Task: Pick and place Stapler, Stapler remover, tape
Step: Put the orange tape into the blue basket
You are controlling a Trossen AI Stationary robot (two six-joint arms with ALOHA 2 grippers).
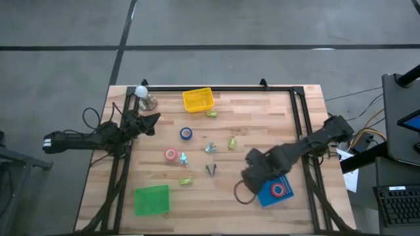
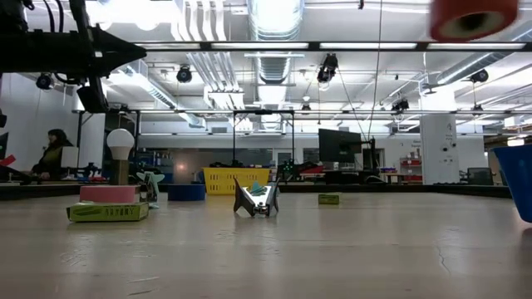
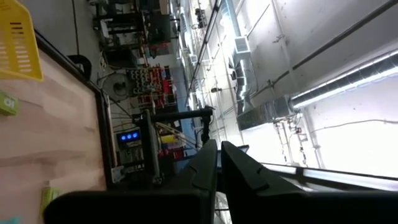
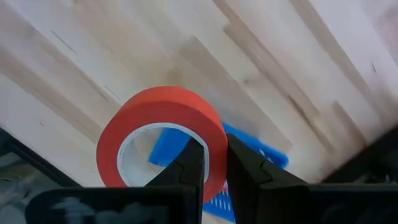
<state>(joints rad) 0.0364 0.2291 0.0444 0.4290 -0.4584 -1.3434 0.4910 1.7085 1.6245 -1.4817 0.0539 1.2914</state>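
Both right fingers [image 4: 245, 171] pinching red tape [image 4: 161, 140]

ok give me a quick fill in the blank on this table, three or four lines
1. The right gripper is shut on a roll of ____ tape.
2. That roll hangs over the ____ basket.
3. At the far edge of the table sits a ____ basket.
4. The left gripper holds ____.

Missing words: red; blue; yellow; nothing
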